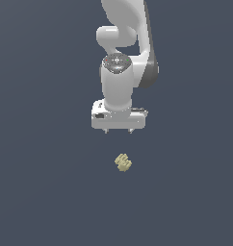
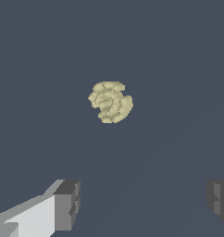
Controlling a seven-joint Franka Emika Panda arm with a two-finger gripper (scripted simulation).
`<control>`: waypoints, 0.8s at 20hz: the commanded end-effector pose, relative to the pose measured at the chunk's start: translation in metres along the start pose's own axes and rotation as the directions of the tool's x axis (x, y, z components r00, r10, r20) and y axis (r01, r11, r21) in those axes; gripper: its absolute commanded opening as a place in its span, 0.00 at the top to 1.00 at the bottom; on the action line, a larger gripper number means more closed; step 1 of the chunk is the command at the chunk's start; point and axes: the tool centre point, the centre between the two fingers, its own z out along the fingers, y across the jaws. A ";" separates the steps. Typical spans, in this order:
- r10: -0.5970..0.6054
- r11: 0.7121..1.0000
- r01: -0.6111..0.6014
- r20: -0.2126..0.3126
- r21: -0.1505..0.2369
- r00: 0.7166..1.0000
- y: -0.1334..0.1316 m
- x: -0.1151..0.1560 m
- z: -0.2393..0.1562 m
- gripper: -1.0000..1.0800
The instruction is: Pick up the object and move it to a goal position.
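Note:
The object (image 1: pixel 122 162) is a small pale yellow-beige knobbly lump lying on the dark blue-grey ground. It is much smaller than my white gripper (image 1: pixel 118 130), which hangs above it and a little farther back in the exterior view, with a clear gap between them. In the wrist view the object (image 2: pixel 110 102) shows whole, ahead of my gripper (image 2: pixel 144 203). The two grey fingertips (image 2: pixel 67 203) stand far apart with nothing between them, so the gripper is open.
The dark blue-grey ground (image 1: pixel 41 192) is plain and flat all around. The white arm (image 1: pixel 123 53) rises behind the gripper toward the top of the exterior view. No other object or marker shows.

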 end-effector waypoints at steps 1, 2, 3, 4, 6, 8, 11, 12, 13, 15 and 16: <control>0.000 1.000 0.000 0.000 0.000 1.000 0.000 0.000 0.000 0.04; -0.001 1.000 0.001 -0.001 0.000 1.000 -0.001 0.000 0.000 0.04; -0.005 1.000 0.005 -0.002 0.000 1.000 -0.003 0.001 -0.001 0.04; -0.011 1.000 0.011 -0.005 0.000 1.000 -0.006 0.002 -0.001 0.04; -0.029 1.000 0.029 -0.014 -0.001 0.999 -0.017 0.005 -0.004 0.04; -0.048 0.999 0.048 -0.025 -0.002 0.999 -0.028 0.008 -0.008 0.04; -0.056 0.998 0.056 -0.032 -0.002 0.998 -0.036 0.008 -0.010 0.04; -0.055 0.999 0.055 -0.031 -0.002 0.998 -0.036 0.008 -0.011 0.04; -0.054 0.999 0.054 -0.031 -0.002 0.998 -0.035 0.008 -0.010 0.04; -0.057 0.998 0.057 -0.029 -0.002 0.998 -0.034 0.009 -0.009 0.04; -0.062 0.998 0.062 -0.029 -0.003 0.998 -0.034 0.010 -0.008 0.04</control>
